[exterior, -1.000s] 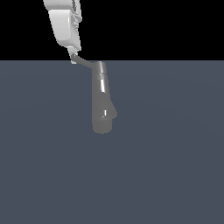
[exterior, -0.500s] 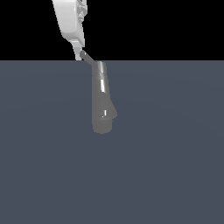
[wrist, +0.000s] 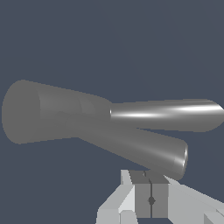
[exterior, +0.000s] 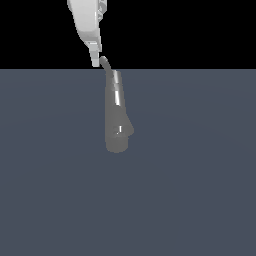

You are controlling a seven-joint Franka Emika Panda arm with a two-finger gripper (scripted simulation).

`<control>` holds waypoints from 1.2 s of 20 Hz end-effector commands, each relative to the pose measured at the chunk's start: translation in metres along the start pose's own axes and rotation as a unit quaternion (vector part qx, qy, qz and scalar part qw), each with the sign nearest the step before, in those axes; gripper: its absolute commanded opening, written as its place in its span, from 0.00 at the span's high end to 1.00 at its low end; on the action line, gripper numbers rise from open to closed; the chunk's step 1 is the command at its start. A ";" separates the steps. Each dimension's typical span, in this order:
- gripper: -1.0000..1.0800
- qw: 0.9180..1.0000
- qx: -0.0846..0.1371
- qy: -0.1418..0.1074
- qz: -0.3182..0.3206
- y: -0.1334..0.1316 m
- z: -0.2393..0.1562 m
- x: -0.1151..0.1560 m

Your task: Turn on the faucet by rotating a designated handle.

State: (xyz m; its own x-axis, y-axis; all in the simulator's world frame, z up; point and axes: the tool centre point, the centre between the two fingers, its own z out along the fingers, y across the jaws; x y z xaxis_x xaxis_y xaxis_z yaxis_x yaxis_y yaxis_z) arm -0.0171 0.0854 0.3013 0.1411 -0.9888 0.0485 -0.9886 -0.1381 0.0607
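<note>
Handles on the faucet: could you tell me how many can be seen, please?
1. The handle juts from the top of the faucet, toward the exterior view's left, right beside the gripper. The faucet's far side is hidden, so another cannot be ruled out.

Flat, matte slate-blue ground surface (exterior: pixel 190 190) fills the lower part of the exterior view, uniform in colour, no markings or seams visible. Its far edge forms a straight horizontal line across the frame. Above that line: plain black background (exterior: pixel 200 30), featureless. In the wrist view the same slate-blue surface (wrist: pixel 109 39) occupies the backdrop, evenly lit.
</note>
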 end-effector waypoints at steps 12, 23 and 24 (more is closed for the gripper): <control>1.00 1.000 -0.002 0.001 0.009 0.004 0.004 0.094; 1.00 1.000 -0.001 0.000 -0.002 -0.025 0.015 0.103; 1.00 1.000 -0.001 0.000 -0.001 -0.027 0.016 0.107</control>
State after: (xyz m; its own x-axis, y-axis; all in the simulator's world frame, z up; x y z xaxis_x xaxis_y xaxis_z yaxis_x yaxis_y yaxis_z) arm 0.0181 -0.0038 0.2955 0.1583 -0.9862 0.0480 -0.9860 -0.1553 0.0601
